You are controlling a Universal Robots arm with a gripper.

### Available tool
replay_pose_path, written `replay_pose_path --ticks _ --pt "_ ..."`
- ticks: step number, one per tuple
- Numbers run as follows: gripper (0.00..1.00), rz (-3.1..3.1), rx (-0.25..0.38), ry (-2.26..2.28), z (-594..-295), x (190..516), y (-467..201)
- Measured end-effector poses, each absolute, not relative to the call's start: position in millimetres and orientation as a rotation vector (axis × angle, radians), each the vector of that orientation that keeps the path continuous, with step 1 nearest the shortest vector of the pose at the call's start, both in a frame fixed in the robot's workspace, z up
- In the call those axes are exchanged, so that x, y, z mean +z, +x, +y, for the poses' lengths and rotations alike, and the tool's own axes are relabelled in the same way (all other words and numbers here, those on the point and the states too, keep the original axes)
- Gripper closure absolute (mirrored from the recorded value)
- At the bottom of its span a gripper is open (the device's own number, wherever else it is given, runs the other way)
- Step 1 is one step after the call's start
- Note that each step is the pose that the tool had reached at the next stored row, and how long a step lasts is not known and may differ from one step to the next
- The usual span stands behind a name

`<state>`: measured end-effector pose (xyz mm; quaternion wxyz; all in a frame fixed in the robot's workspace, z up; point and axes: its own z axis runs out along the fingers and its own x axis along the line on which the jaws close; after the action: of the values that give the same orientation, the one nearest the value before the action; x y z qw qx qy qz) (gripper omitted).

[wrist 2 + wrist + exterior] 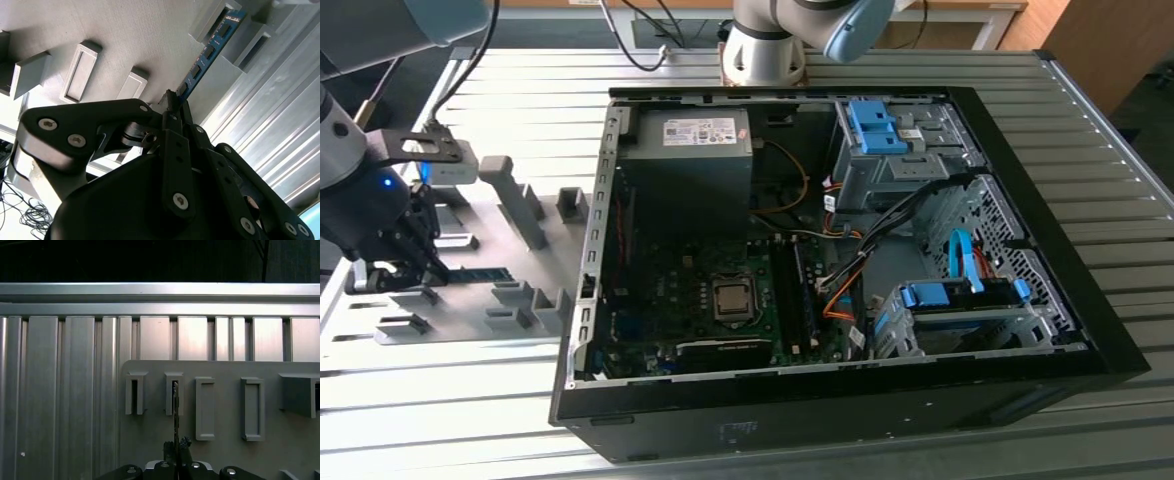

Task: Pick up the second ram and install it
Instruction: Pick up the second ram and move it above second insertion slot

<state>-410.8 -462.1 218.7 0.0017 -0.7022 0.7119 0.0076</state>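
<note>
The second ram (209, 51) is a thin blue-teal stick standing on edge, its far end held above a gray holder block (215, 22) on the pale fixture plate (467, 215). In the exterior view the second ram (483, 272) lies at that view's left, beside the open computer case (607, 200). My gripper (400, 268) is at the stick's near end. Both wrist views show the gripper (172, 102) with its fingers pressed against the two faces of the board. Edge-on, the second ram (175, 405) runs from above a holder slot to the gripper (176, 446).
Several gray holder blocks (520, 205) stand on the fixture plate. Inside the case, the motherboard (694, 275) has long memory slots (797, 295) beside the processor socket (732, 298), with orange cables (843, 285) and blue drive brackets (874, 125) at the exterior view's right. Ribbed aluminium table (440, 400) surrounds everything.
</note>
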Motion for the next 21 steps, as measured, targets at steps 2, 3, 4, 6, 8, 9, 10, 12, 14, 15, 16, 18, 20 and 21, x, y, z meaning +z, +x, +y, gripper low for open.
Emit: replay_pose_path --ticks 2,3,4,6,8,9,10,12,14,15,16,18,20,21 --pt "0.85 2.234 0.024 -2.204 -462.1 219.1 -410.8" --pt "0.85 2.234 0.024 -2.204 -462.1 219.5 -410.8" --pt "0.85 2.234 0.024 -2.204 -462.1 220.1 -410.8" --pt "0.85 2.234 0.024 -2.204 -462.1 221.1 -410.8" --pt "0.85 2.234 0.024 -2.204 -462.1 222.4 -410.8" --pt "0.85 2.234 0.024 -2.204 -462.1 223.0 -410.8" --pt "0.85 2.234 0.024 -2.204 -462.1 223.4 -410.8" --pt "0.85 2.234 0.024 -2.203 -462.1 223.6 -410.8" --pt "0.85 2.234 0.024 -2.204 -462.1 224.0 -410.8" --pt "0.85 2.235 0.022 -2.205 -461.9 224.6 -410.8" --pt "0.85 2.235 0.022 -2.205 -461.9 226.0 -410.8" --pt "0.85 2.235 0.022 -2.205 -461.9 226.2 -410.8" --pt "0.85 2.235 0.022 -2.205 -461.9 226.5 -410.8" --pt "0.85 2.235 0.022 -2.205 -461.9 226.8 -410.8"
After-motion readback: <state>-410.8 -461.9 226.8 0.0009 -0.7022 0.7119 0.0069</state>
